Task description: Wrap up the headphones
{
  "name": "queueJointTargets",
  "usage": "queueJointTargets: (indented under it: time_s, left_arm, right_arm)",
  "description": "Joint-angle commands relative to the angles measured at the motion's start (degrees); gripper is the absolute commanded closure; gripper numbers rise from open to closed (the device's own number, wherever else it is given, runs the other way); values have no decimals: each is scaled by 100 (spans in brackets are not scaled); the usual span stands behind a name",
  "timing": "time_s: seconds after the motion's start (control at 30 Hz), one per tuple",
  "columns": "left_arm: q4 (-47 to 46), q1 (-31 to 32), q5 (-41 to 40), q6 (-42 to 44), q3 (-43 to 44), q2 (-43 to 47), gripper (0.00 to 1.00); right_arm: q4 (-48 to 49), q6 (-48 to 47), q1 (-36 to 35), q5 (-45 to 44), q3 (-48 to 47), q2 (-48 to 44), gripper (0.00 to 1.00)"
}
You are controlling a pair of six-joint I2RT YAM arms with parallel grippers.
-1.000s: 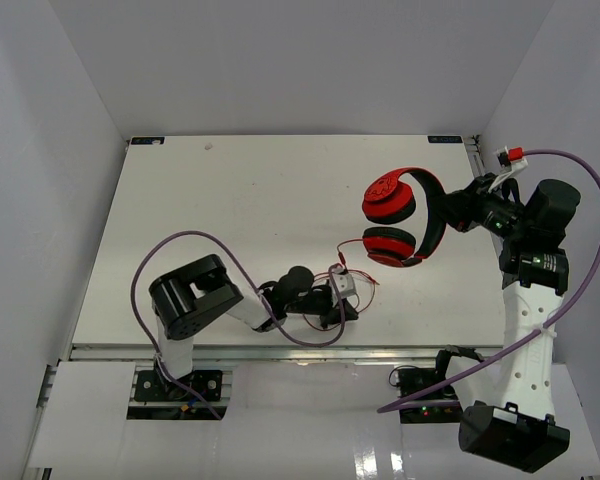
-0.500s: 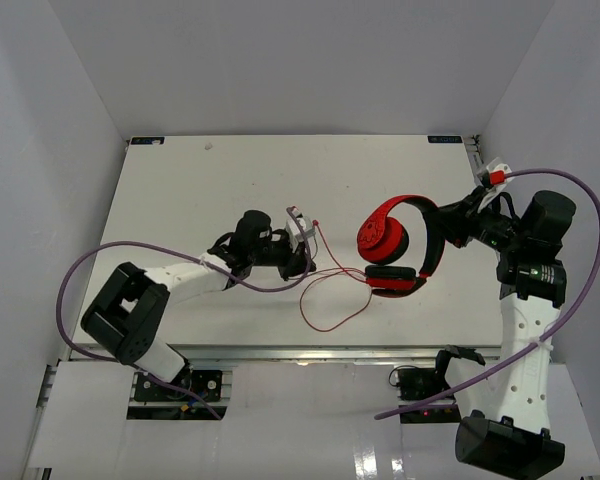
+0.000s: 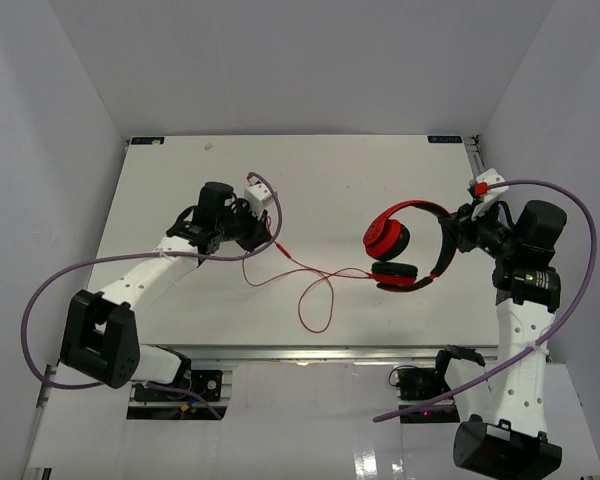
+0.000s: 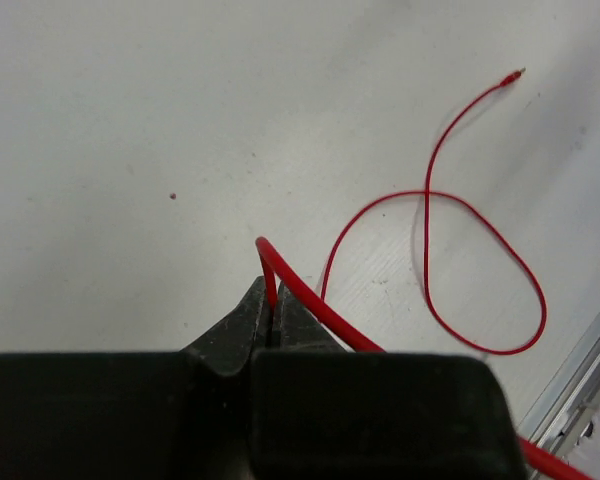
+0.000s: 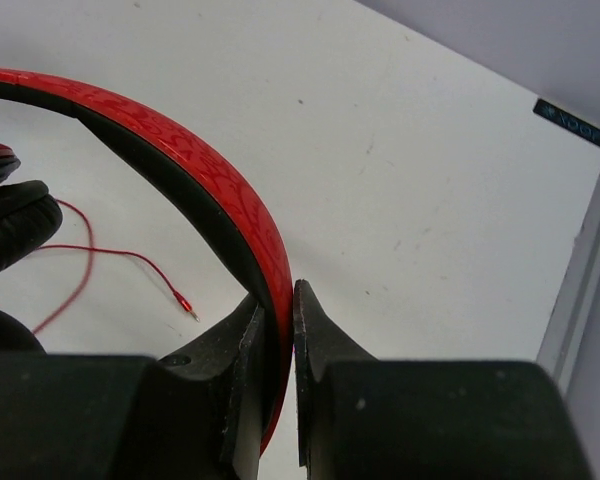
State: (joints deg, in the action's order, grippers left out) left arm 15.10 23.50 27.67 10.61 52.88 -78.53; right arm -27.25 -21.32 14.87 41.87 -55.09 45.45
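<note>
left tool (image 4: 273,300) pinching cable (image 4: 426,193), clearest at wrist

Nothing legible shows. One small dark label (image 3: 147,141) sits at the far left corner of the counter (image 3: 320,190), a second label (image 3: 443,138) at the far right; their pale print is too blurred to read.

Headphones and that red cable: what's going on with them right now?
The right gripper is shut on the headband of the headphones, holding them at the right side of the table. The left gripper is shut on the thin red cable further left. The slack lies in a loose loop on the table and the plug lies free. None of the cable is wound around the headphones yet.
</note>
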Motion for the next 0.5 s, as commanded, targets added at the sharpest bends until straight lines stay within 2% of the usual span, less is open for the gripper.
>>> queueJointTargets:
  time_s: [0.0, 0.17, 0.3, 0.37, 0.47]
  left_arm:
    - [791, 6, -658, 137, 839, 583, 100]
    - [966, 31, 230, 237, 1141, 1101, 100]
    - [1006, 97, 372, 124, 1408, 1365, 100]
    - [1028, 159, 438, 24, 1841, 1338, 100]
    - [1279, 422, 492, -232, 2589, 919, 100]
  right_arm:
    - [288, -99, 5, -1011, 253, -35, 92]
    - [635, 81, -2, -1431, 495, 141, 92]
    - [750, 33, -142, -1674, 592, 406, 92]
    - [779, -39, -390, -1844, 661, 482, 92]
    - [809, -169, -1209, -2401, 726, 638, 92]
